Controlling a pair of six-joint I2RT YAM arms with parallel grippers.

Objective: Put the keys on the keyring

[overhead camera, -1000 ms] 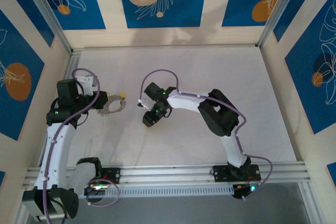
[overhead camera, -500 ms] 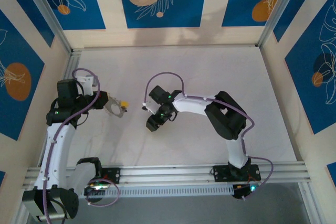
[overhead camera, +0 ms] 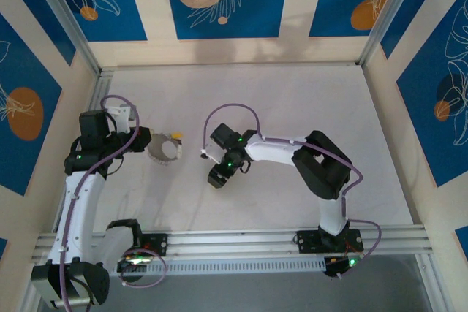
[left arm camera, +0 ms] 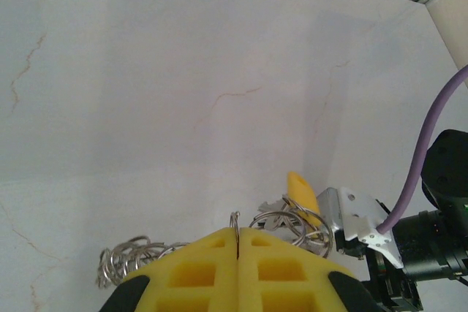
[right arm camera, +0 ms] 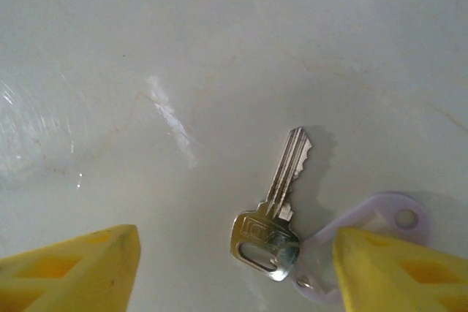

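The upper half of the table [overhead camera: 292, 93] lies bare in the top view, so a gripper can pass there freely. At centre left, the keyring [overhead camera: 163, 150] and the right gripper [overhead camera: 217, 177] leave a narrow gap.

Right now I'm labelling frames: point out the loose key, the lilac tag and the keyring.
loose key [right arm camera: 281, 193]: right wrist view, shank.
lilac tag [right arm camera: 380, 208]: right wrist view, beside its hole.
keyring [left arm camera: 238, 237]: left wrist view, its wire.
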